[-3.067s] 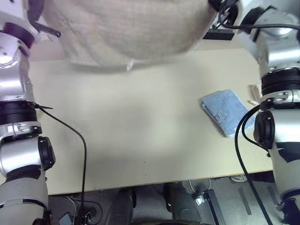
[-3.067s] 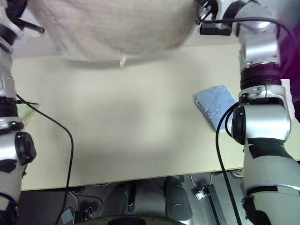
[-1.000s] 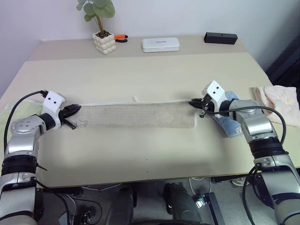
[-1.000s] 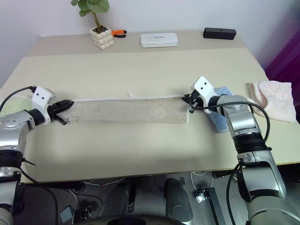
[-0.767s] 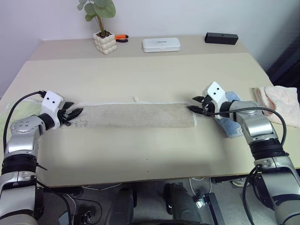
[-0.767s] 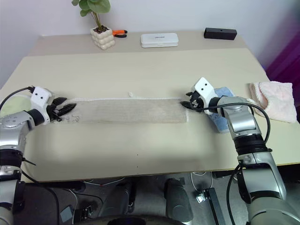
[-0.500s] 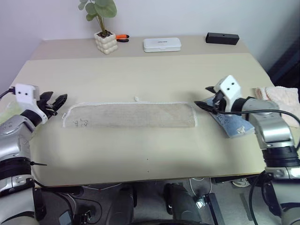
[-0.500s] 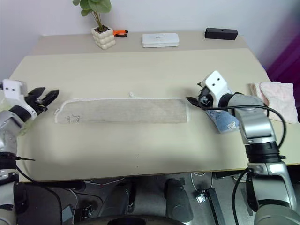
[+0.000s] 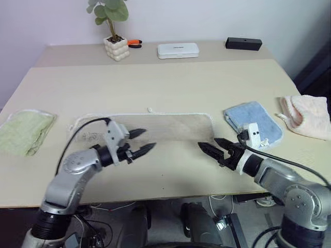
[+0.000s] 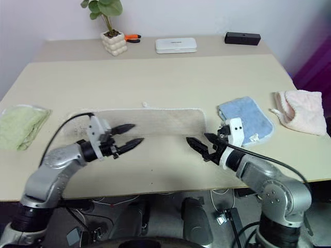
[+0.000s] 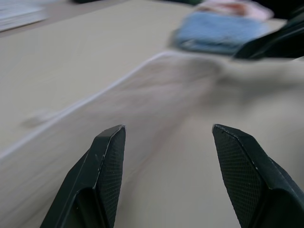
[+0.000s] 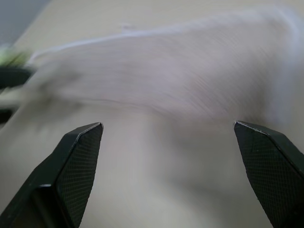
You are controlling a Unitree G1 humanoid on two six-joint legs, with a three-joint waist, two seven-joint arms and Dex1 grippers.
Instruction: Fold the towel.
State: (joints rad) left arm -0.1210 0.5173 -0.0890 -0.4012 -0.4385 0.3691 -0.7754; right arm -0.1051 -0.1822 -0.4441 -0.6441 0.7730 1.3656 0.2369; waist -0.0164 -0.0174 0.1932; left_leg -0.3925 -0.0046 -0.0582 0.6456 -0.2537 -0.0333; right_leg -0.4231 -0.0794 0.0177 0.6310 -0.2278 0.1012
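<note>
Towel (image 9: 150, 125) lies flat as a long strip across the middle of the table (image 9: 170, 77), its near edge just beyond both claws. Neither claw has hold of it: the left claw (image 9: 143, 141) has its jaws parted and empty over bare table at the strip's near edge, and the right claw (image 9: 213, 149) has its jaws spread wide and empty, near the strip's right end. Risks, as I judge them: a claw closing from here may pinch only the top layer or miss the edge, and an uneven grab would skew the fold; the right arm could also drag the blue cloth (image 9: 254, 120) lying close by. Both arms are bent in low over the table's front, the claws pointing inward toward each other; the right seems tipped slightly down, though that is hard to read.
</note>
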